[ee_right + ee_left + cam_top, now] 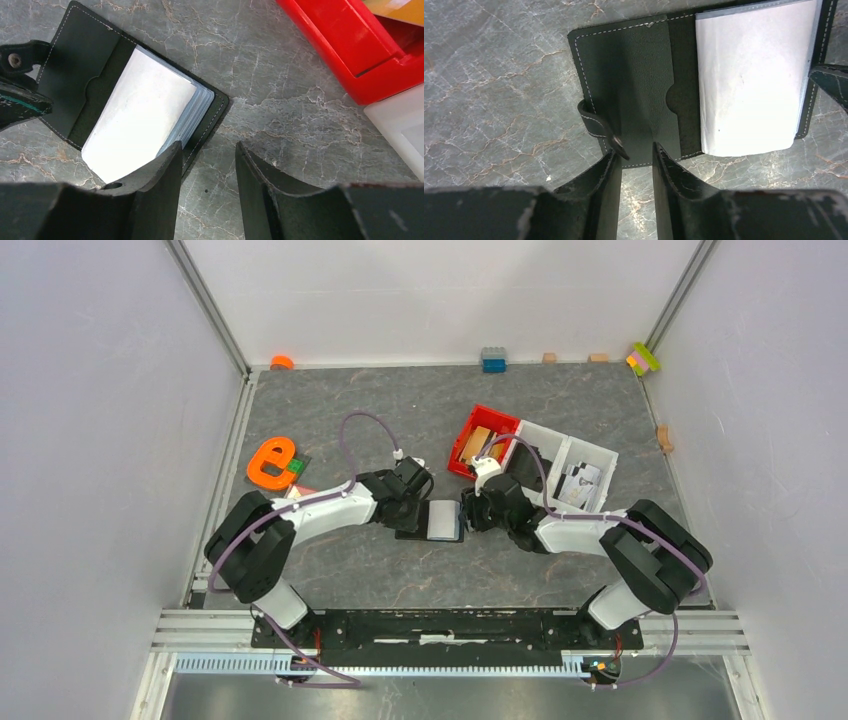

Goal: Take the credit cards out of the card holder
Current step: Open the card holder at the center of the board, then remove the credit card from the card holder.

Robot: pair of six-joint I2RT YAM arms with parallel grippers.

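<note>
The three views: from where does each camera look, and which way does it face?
Top external: above and behind the bases, facing down at the table; both arms show, meeting at the open holder.
Left wrist: on the left arm, facing down at the holder's black flap; its own jaws show at the bottom.
Right wrist: on the right arm, facing down at the holder's pale stack and a red bin; its own jaws show at the bottom.
Shared: all three show the holder.

Even, diffuse light from above casts only soft shadows on the counter (400, 400) around the card holder (639, 85). The pale stack (749, 80) inside it glares to featureless white. Just short of it, the left claw (635, 155) and right claw (209, 150) look dark and slightly soft.
</note>
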